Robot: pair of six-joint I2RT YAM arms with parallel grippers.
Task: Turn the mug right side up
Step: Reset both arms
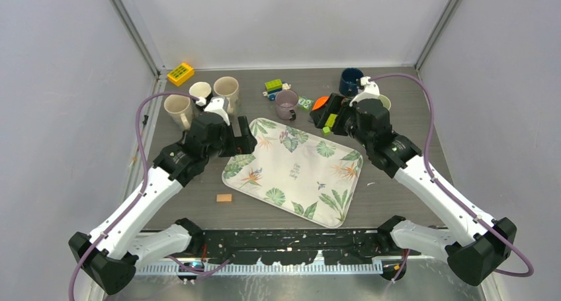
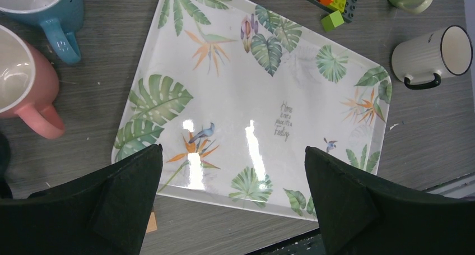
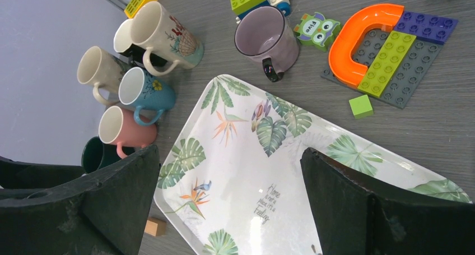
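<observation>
Backdrop: grey walls (image 1: 66,83) are closing in a dark wood-grain table (image 1: 198,182).
Upper left: a yellow brick (image 1: 180,73) is lying in the far corner, and cream mugs (image 1: 225,89) are standing just to its lower right.
Left pincer (image 2: 232,160): it is hanging over the tray's left edge, with its fingers spread wide apart and gripping nothing.
Lower left of centre: a small wooden block (image 1: 224,198) is lying near the tray.
Centre: a leaf-printed tray (image 1: 291,165) is lying at a slant.
Lilac mug (image 1: 286,104): it is sitting on the table just above the tray's top edge, apart from both pincers. Its top is looking open, so it seems to be standing mouth up.
Right pincer (image 3: 231,171): it is hovering by the tray's upper right corner, beside a brick plate (image 3: 364,36), with its fingers wide apart and empty.
Upper right: a navy mug (image 1: 350,81) is standing behind the arm.
</observation>
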